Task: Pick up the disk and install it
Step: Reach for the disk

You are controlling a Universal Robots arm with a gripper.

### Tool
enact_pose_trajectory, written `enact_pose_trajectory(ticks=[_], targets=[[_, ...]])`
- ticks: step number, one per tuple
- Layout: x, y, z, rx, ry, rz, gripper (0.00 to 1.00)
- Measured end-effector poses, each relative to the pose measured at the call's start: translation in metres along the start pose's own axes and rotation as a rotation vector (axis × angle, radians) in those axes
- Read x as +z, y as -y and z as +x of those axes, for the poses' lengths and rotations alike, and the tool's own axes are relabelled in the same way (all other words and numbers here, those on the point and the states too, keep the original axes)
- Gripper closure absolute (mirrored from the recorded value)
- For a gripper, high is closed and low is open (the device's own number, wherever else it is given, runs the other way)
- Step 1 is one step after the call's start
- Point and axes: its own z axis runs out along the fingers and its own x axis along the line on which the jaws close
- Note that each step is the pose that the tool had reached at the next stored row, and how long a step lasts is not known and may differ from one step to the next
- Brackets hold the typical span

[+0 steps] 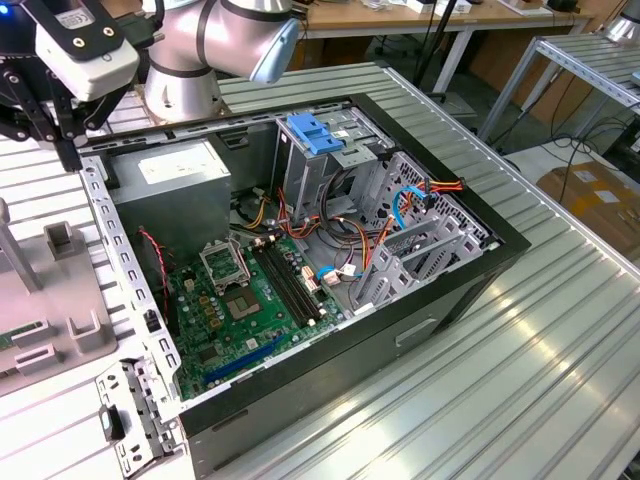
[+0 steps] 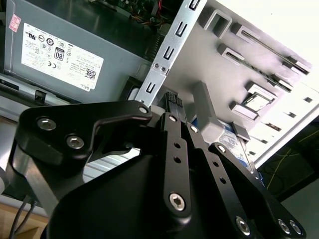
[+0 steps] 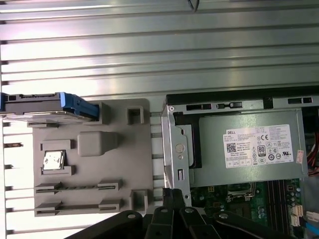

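Exterior view first: nearest lies the open computer case point(image 1: 440, 290) on the slatted aluminium table point(image 1: 560, 380), with its green motherboard point(image 1: 240, 310) at the near end. A tangle of coloured cables point(image 1: 350, 240) sits behind the motherboard. Farther back stands the metal drive cage point(image 1: 330, 165), topped by a light-blue latch piece point(image 1: 318, 133). The grey power-supply box point(image 1: 170, 175) is to the exterior view's left of the cage. A grey fixture tray point(image 1: 60, 300) rests just outside the case on that same side.

The gripper point(image 1: 70, 150) hangs over the case's far left corner, above the perforated metal rim point(image 3: 174, 144) that separates the power supply from the tray. Its jaws are drawn close together with nothing between them.

In the first wrist view the disk point(image 3: 45, 105) sits in a slot at the tray's far end, narrow edge showing and blue carrier rails visible. It is well apart from the gripper.
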Motion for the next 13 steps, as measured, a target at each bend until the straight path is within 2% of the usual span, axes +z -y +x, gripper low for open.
enact_pose_trajectory(ticks=[13], targets=[[-0.0002,0.0007,0.0095,0.0,0.0,0.0,0.89]])
